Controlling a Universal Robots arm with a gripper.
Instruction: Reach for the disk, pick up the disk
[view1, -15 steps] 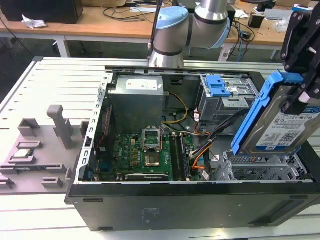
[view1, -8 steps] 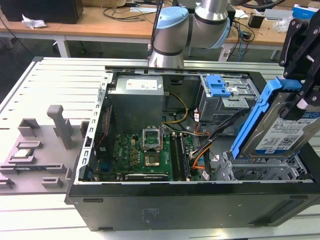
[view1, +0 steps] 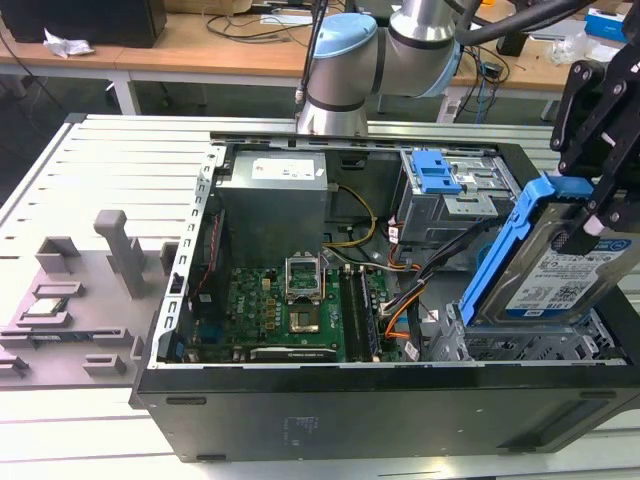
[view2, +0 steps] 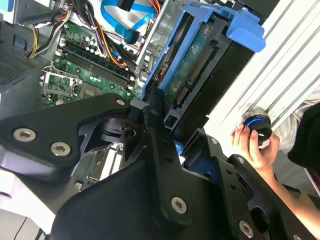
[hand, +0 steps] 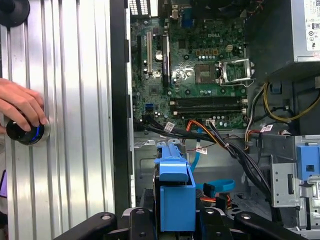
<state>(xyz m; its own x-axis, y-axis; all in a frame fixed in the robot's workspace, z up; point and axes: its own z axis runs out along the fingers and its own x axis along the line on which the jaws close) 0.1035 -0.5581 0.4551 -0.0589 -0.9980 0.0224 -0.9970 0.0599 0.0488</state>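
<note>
light: bright, even, overhead | glare: white washout on the ribbed bench (view2: 280, 65) in the second wrist view | shadows: dark inside the case (view1: 300, 400) | focus: claw (view2: 150, 165) links soft up close in both wrist views

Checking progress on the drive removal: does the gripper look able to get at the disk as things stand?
Probably yes. The gripper is already at the disk, apparently clamped on its blue frame, with the disk tilted up above the computer case. Nothing stands between them.
</note>
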